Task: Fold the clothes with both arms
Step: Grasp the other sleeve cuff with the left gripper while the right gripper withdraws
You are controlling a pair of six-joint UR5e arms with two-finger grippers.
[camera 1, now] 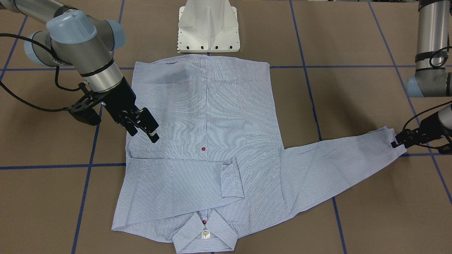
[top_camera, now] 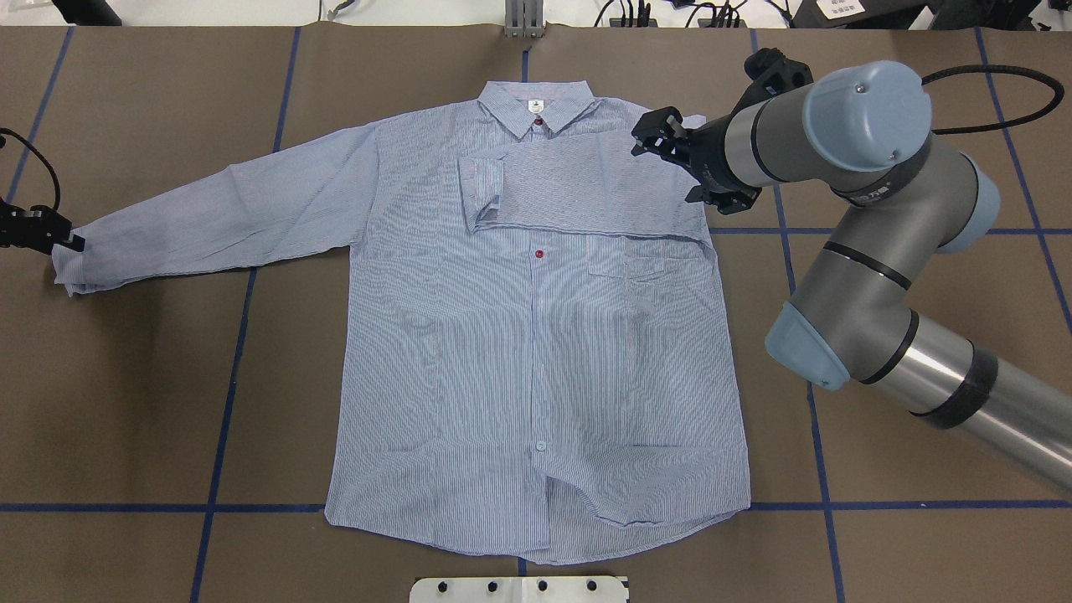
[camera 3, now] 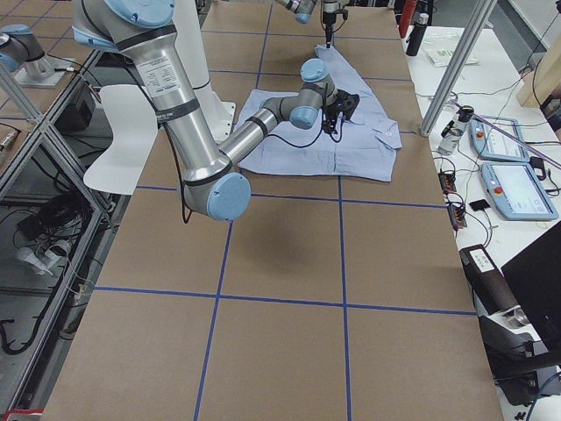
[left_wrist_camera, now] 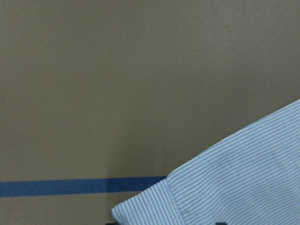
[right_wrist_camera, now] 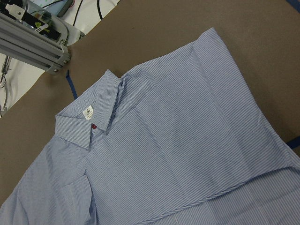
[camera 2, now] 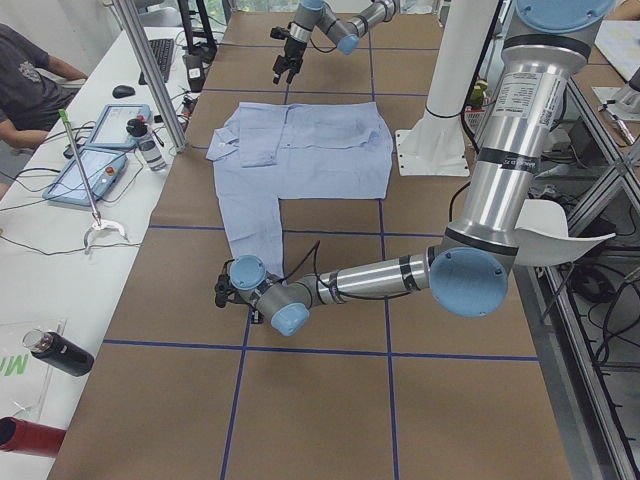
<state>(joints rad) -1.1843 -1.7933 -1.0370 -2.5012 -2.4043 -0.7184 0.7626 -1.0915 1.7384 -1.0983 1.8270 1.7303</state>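
One shirt [top_camera: 536,352] lies flat and front up in the middle of the surface [top_camera: 151,377]; its collar [top_camera: 574,102] points to the operators' edge and its hem to the edge at the robot's base. One white neck label [top_camera: 536,106] sits inside the collar; two dark red buttons show, one at the collar [top_camera: 537,122] and one lower on the placket [top_camera: 540,253]; there is one chest pocket [top_camera: 641,264]. Of the two sleeves, the folded sleeve [top_camera: 595,188] on the robot's right lies across the chest, its cuff [top_camera: 481,188] just past the placket; the other sleeve [top_camera: 234,209] stretches straight toward the surface's left end.

The left gripper [camera 1: 395,143] is at the end of that sleeve, low over the surface, its fingers closing on the edge of the outer cuff [top_camera: 71,264]; the left wrist view shows the cuff's corner beside one blue tape line [left_wrist_camera: 70,187]. The right gripper [camera 1: 143,132] hangs above the shirt's right side near the folded sleeve; its fingers are apart and hold nothing.

The two arms, right arm [top_camera: 863,167] and left arm [camera 2: 500,180], come from one white pedestal [camera 1: 208,26]. Blue tape lines cross the brown surface in a grid. Along the operators' edge stands a side table [camera 2: 40,250] with two tablets [camera 3: 517,189]; a person [camera 2: 20,80] sits at its far end.
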